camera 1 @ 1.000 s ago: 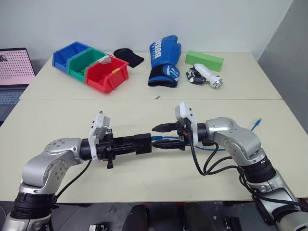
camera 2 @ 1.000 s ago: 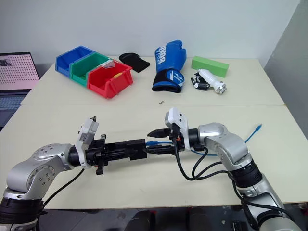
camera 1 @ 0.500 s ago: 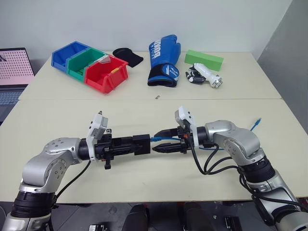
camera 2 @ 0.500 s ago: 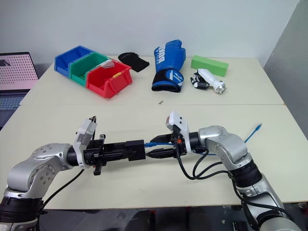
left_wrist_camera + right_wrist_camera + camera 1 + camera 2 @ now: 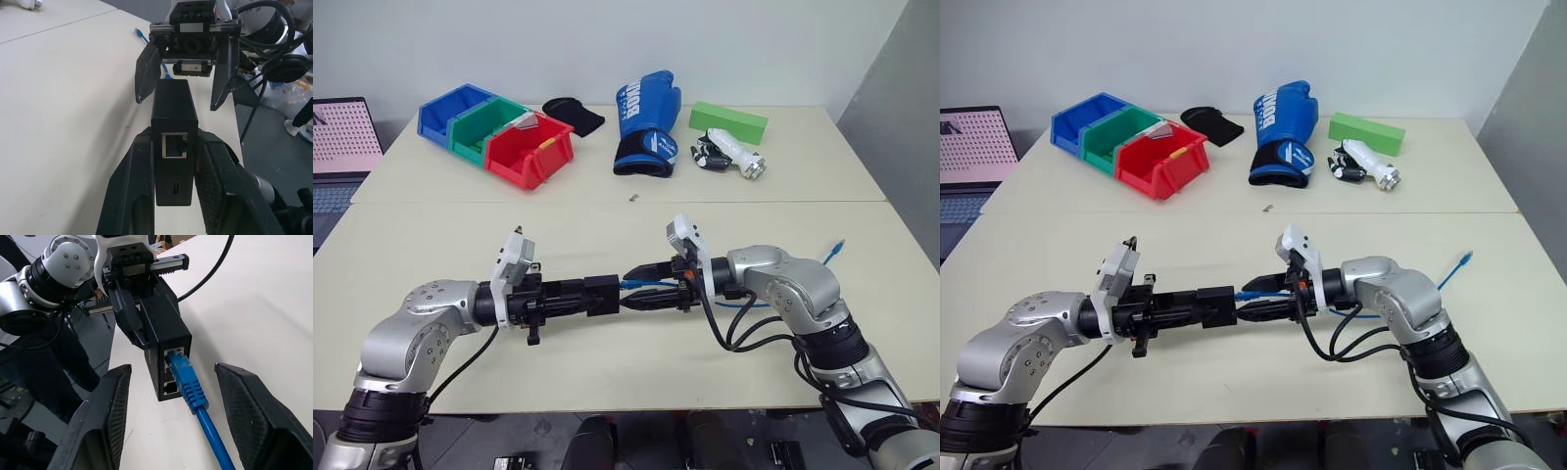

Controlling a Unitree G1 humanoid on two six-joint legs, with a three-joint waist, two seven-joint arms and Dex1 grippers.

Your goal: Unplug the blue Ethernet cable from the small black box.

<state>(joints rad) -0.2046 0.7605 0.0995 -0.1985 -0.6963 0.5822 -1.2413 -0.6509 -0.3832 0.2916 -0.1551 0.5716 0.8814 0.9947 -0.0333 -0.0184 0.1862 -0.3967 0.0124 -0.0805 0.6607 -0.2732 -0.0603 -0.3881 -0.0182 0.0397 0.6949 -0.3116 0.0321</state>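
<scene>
Right fingers (image 5: 110, 421) spread wide around blue Ethernet cable (image 5: 193, 391), plug in small black box (image 5: 164, 333)

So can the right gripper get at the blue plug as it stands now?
Probably yes. The right gripper is open, one finger either side of the blue Ethernet cable where it enters the small black box; nothing lies between.

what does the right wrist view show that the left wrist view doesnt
Right wrist view alone: the blue Ethernet cable's plug seated in a port of the small black box, with the right claw's fingers open on either side of it. Left wrist view alone: the box's opposite end with an empty port, and the cable's far plug lying on the table. Both: the box, clamped in the left claw.
</scene>
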